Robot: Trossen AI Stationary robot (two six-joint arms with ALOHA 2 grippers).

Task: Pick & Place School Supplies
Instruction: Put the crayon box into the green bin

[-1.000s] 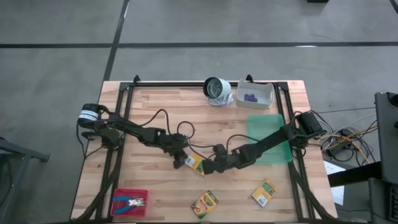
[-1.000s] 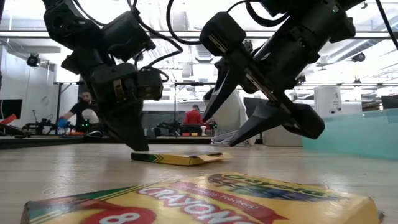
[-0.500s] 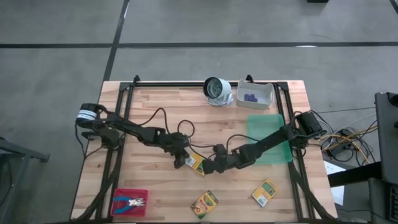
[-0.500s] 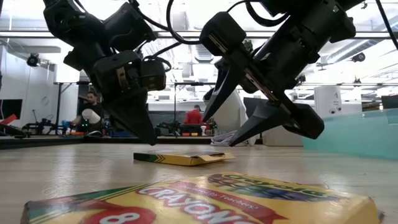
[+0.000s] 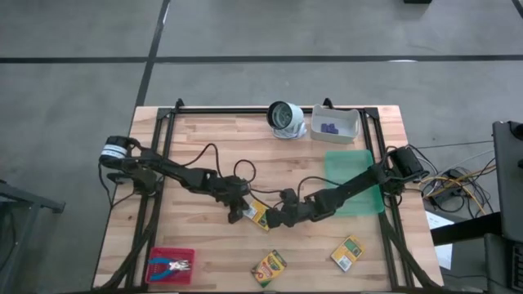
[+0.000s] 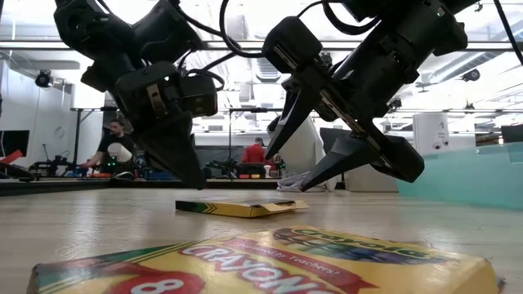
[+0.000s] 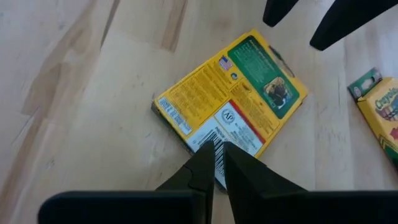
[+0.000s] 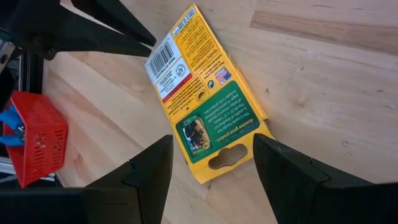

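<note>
Both arms reach inward over the table [image 5: 204, 139] and meet near its middle, forearms low and nearly level. We see the left gripper [image 5: 236, 214] pointing down with its fingers pinched together, holding nothing, the tips at the barcode end of the middle crayon box [image 5: 257, 214]. In the left wrist view the closed fingers [image 7: 214, 163] overlap that end of the box [image 7: 231, 107]; we cannot tell whether they touch it.

The right gripper [image 5: 273, 220] is angled down from the other side, jaws spread wide and empty. In the right wrist view its fingers [image 8: 152, 168] straddle the green hanger end of the box [image 8: 205, 99], which lies flat on the wood.

We note two more crayon boxes near the front edge, one central [image 5: 269, 266], one further right [image 5: 347, 252]. The scissors [image 5: 168, 265] lie in the red tray [image 5: 154, 254] at the front left corner. Purple pieces [image 5: 328, 127] sit in the white bin [image 5: 353, 124] at the back.
</note>
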